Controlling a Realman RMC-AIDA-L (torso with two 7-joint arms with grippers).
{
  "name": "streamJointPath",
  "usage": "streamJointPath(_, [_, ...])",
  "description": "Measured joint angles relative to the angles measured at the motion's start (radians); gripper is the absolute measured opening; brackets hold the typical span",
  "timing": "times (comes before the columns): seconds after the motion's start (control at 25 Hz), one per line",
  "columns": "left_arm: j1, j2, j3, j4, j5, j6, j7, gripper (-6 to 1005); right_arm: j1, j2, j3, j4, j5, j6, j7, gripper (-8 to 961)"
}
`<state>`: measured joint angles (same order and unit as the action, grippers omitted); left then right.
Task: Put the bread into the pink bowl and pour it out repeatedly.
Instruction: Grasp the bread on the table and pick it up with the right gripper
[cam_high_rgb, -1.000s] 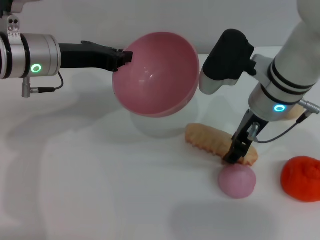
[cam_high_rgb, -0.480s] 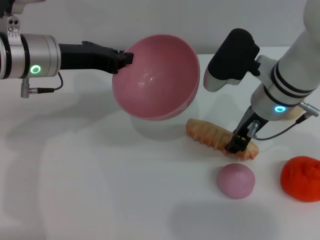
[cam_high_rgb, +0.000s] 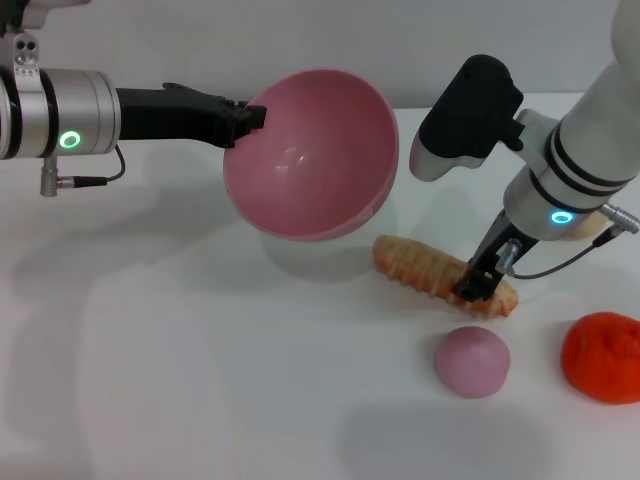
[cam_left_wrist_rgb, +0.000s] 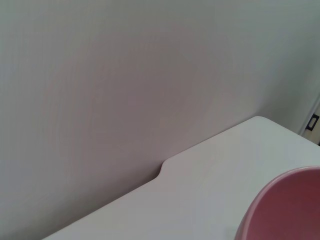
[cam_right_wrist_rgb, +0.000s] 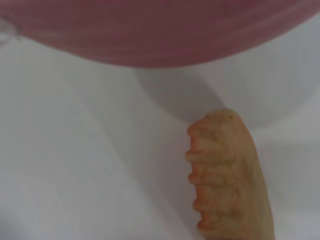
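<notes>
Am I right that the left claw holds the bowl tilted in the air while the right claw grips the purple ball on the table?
Not quite. The left claw does hold the bowl tilted in the air, but the right claw is on the bread, not the purple ball, which lies untouched nearer the robot. The head view shows it.

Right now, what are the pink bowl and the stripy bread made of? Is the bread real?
The pink bowl looks like smooth, glossy plastic: light glints off its inside. The bread is probably a toy, rubbery or plastic, with neat moulded ridges and a matte orange-cream surface.
</notes>
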<state>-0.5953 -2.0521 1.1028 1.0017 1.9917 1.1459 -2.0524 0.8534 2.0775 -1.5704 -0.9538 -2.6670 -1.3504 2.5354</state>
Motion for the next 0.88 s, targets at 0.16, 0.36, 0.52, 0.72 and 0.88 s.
streamJointPath(0.16, [0.000,0.000,0.000,0.001,0.000,0.000,0.000,48,-0.001,0.000,0.000,0.000,-0.001,0.001,0.000,278])
streamJointPath(0.36, [0.000,0.000,0.000,0.002,-0.001,0.000,0.000,48,-0.001,0.001,0.000,-0.001,-0.001,0.006,0.000,220])
streamJointPath(0.52, [0.000,0.000,0.000,0.004,-0.001,0.000,0.000,48,-0.002,0.001,0.002,-0.002,-0.001,0.008,0.000,202])
streamJointPath(0.72, [0.001,0.000,-0.002,0.009,-0.001,0.000,0.000,48,-0.016,0.001,0.010,-0.021,-0.001,0.008,0.003,180])
streamJointPath(0.88, [0.002,0.001,-0.008,0.009,0.003,-0.002,0.000,48,-0.070,-0.002,0.017,-0.114,-0.006,0.024,0.035,165])
